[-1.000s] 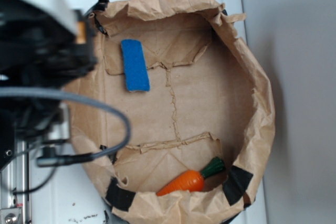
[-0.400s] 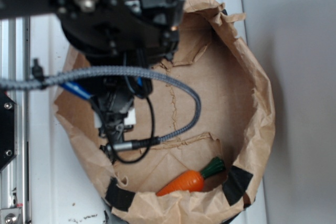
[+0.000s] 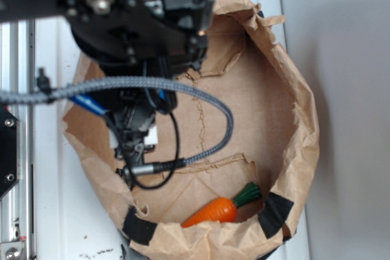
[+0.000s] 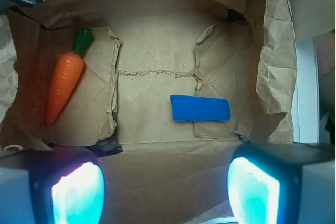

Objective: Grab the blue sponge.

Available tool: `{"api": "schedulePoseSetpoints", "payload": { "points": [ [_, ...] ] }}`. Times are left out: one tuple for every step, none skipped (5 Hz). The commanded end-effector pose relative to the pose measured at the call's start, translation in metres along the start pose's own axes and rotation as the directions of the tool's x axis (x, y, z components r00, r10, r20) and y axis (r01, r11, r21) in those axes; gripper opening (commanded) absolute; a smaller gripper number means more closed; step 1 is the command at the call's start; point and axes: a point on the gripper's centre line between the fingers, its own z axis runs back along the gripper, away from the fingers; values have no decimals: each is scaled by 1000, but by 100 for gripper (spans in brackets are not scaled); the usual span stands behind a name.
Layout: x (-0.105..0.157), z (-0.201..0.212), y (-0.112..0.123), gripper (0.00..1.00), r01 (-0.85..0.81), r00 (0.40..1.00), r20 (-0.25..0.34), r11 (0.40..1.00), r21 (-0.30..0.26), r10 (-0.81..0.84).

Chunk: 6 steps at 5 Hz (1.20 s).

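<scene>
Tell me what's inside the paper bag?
The wrist view shows a blue sponge lying flat on the bottom of the paper bag and a carrot off to one side. From above, the arm covers the sponge; only the carrot shows.

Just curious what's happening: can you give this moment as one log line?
gripper: open, above bag | blue sponge: flat on bag floor, ungrasped | carrot: apart

I see my arm (image 3: 137, 22) as a black, blocky housing with a silver round hub and small screws. A grey braided cable (image 3: 183, 92) loops beneath it beside thin black wires. My pincer (image 4: 165, 190) has dark fingers (image 4: 65, 187) with glowing cyan-white pads.
</scene>
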Motion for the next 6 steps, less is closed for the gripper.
{"api": "schedulePoseSetpoints", "payload": {
  "points": [
    [29, 6, 2, 100, 30, 996, 88, 999, -13, -29],
    [36, -1, 5, 100, 112, 990, 91, 990, -83, -104],
    [45, -15, 8, 100, 214, 976, 71, 971, -105, -208],
    [40, -30, 14, 100, 400, 914, 109, 914, -69, -392],
    [38, -58, 39, 100, 481, 872, 108, 877, -14, -477],
    [31, -68, 41, 100, 569, 816, 113, 822, 18, -567]
  ]
}}
